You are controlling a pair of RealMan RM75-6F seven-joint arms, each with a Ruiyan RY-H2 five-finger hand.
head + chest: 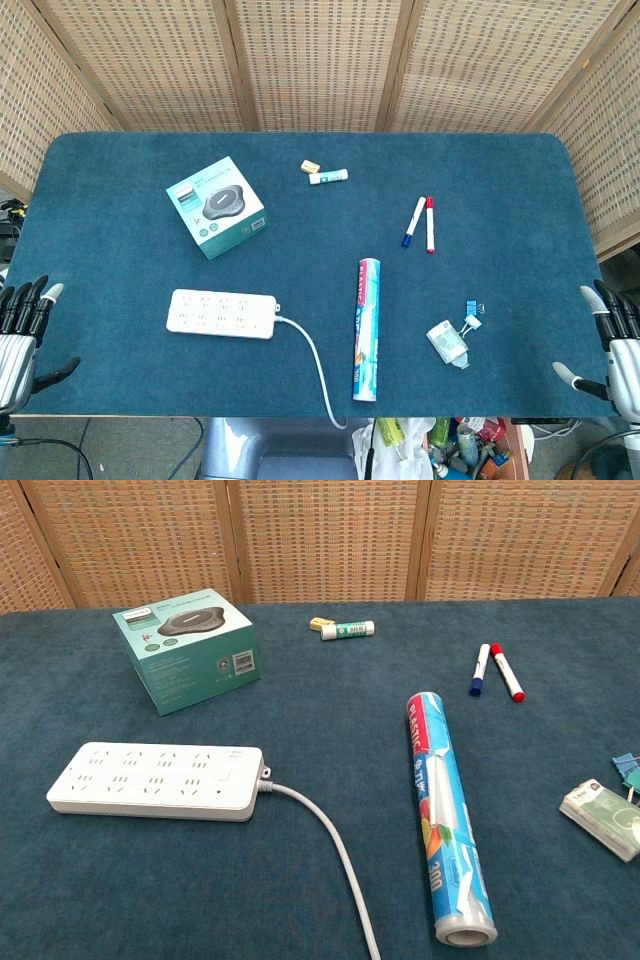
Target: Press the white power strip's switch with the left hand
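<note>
Blue felt table (500, 160), wicker screen (320, 60) behind; power strip (221, 314) near front-left edge.

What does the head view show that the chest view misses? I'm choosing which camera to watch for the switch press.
Only the head view shows the left hand and right hand, both open at the near table corners, holding nothing, and the whole table.

The chest view more clearly shows the power strip's switch, at the cable end.

Both show the white power strip, its cable, the teal box, the plastic wrap roll, and two markers.
</note>
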